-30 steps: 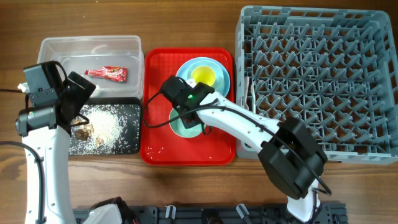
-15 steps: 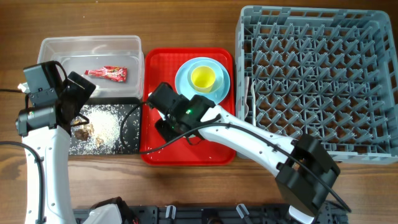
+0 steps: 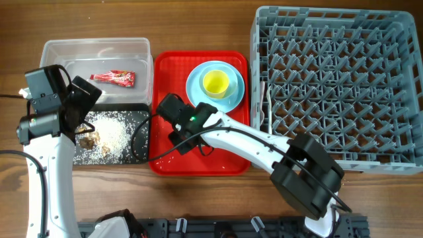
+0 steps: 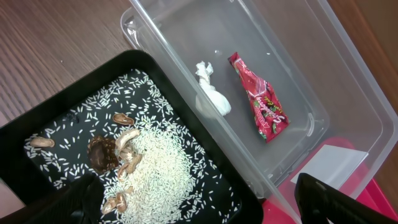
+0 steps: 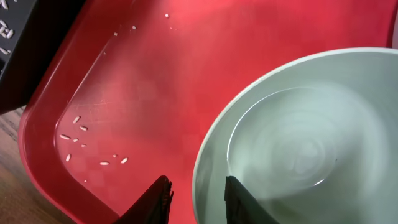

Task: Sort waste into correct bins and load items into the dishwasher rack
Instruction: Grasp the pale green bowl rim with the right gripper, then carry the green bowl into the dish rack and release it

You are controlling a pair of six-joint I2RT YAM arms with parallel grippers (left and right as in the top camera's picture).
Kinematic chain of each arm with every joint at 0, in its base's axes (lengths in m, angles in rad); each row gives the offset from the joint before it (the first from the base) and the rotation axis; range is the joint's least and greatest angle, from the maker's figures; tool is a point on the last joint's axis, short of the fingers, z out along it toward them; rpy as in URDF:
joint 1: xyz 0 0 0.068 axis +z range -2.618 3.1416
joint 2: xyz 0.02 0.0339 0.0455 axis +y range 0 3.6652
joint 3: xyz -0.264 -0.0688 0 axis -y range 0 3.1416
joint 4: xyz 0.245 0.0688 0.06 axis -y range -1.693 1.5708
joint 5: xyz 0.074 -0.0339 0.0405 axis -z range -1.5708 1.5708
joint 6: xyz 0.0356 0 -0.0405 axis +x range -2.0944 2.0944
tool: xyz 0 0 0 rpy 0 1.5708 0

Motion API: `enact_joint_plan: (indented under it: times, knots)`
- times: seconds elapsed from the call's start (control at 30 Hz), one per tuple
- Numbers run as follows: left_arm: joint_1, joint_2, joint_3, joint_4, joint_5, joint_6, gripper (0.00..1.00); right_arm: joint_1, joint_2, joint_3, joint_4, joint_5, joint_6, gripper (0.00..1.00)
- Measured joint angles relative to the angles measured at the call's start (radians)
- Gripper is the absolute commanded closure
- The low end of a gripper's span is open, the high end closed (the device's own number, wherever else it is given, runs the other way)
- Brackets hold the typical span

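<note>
The right gripper (image 5: pixel 197 182) is low over the red tray (image 5: pixel 186 68). Its jaws are narrowly parted astride the rim of the mint-green bowl (image 5: pixel 298 137) - one finger inside, one outside, with a strip of red showing between the outer finger and the rim. The bowl sits upright on the tray, and a few stray grains lie near the tray's corner.

The left gripper (image 4: pixel 196 190) hangs with its jaws spread wide and empty above the black tray (image 4: pixel 37 124), which holds the rice (image 4: pixel 161 168) and brown bits (image 4: pixel 102 154).

Farther back, a yellow cup (image 3: pixel 215 82) stands on the light-blue plate (image 3: pixel 195 89) on the red tray. The clear tub (image 4: pixel 280 37) holds the red wrapper (image 4: pixel 261 99) and white scrap (image 4: pixel 211 96) - just beside each other. The grey rack (image 3: pixel 337 86) stands to the right of the red tray.
</note>
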Motion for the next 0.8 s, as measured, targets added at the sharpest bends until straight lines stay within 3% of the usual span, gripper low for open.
enact_joint_plan:
  times: [0.07,0.17,0.37,0.47,0.57,0.63,0.8]
  knots:
    - [0.000,0.000,0.000,0.000,0.000,0.000,0.00,0.000,0.000,-0.003,0.001,0.003,-0.003,0.73]
    - [0.000,0.000,0.000,0.000,0.000,0.000,0.00,0.000,0.012,-0.013,0.001,0.004,-0.003,0.95]
    - [0.000,0.000,0.000,0.000,0.000,0.000,0.00,-0.001,0.018,0.007,-0.034,0.010,-0.007,0.96]
    - [0.000,0.000,0.000,0.000,0.000,0.000,0.00,-0.011,0.003,0.111,-0.136,-0.134,-0.007,0.96]
    - [0.000,0.000,0.000,0.000,0.000,0.000,0.00,-0.047,-0.122,0.225,-0.158,-0.251,0.024,0.96]
    - [0.000,0.000,0.000,0.000,0.000,0.000,0.00,-0.138,-0.258,0.252,-0.183,-0.307,0.057,0.96]
    - [0.000,0.000,0.000,0.001,0.000,0.000,0.00,-0.596,-0.446,0.269,-0.296,-0.660,0.050,0.96]
